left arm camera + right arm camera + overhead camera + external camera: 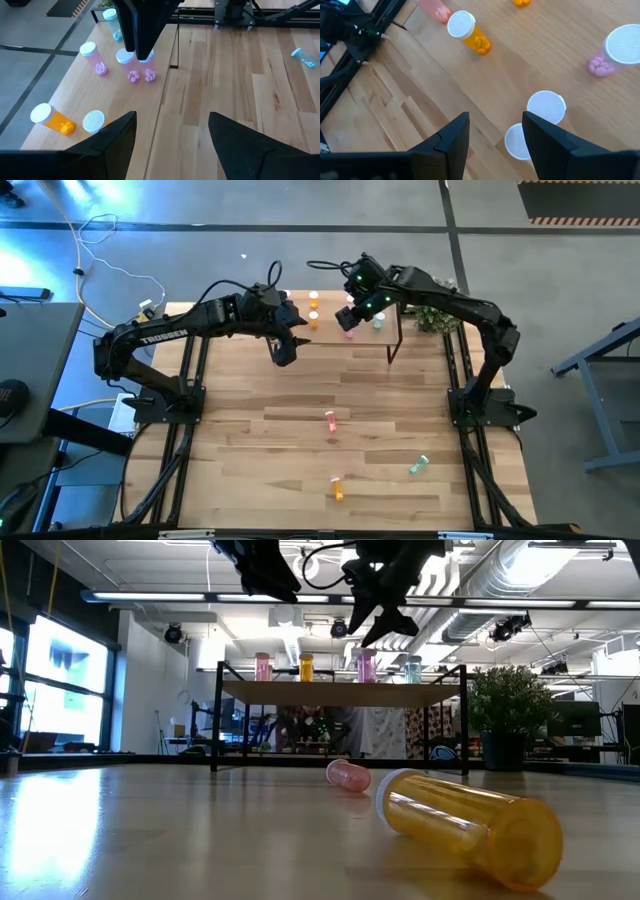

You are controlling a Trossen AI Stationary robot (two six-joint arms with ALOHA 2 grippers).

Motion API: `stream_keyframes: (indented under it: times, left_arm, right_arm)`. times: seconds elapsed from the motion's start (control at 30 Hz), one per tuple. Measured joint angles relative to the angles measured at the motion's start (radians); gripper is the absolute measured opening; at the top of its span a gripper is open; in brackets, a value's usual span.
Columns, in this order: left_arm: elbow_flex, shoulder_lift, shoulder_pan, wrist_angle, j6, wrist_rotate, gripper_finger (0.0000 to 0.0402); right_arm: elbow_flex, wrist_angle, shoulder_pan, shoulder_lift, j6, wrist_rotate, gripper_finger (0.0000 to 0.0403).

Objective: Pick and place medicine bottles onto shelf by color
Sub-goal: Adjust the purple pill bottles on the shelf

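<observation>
With both sets of fingers spread and empty above the shelf [345, 340], where several medicine bottles [134, 69] stand, a placement is judged finished, so the pink bottle [330, 420] lying on the desk [300, 460] must be fetched next.

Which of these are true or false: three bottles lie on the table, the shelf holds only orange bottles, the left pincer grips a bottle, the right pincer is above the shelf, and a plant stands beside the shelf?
1. Three bottles lie on the table. True: a pink bottle, an orange bottle and a teal bottle lie there.
2. The shelf holds only orange bottles. False: pink, orange and teal ones stand on it.
3. The left pincer grips a bottle. False: it is open and empty.
4. The right pincer is above the shelf. True: it hangs over pink bottles there.
5. A plant stands beside the shelf. True.
</observation>
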Motion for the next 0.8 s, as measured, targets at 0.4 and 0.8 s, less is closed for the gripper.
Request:
stream_keyframes:
  times: [0.4,0.8]
  left_arm:
    - [0.0,0.0,0.0,0.0,0.0,0.0,0.0236]
    - [0.0,0.0,0.0,0.001,0.0,0.0,0.0236]
  right_arm:
    - [0.003,-0.007,-0.012,-0.007,-0.011,-0.006,0.0174]
    - [0.006,-0.012,-0.012,-0.016,-0.026,-0.002,0.0174]
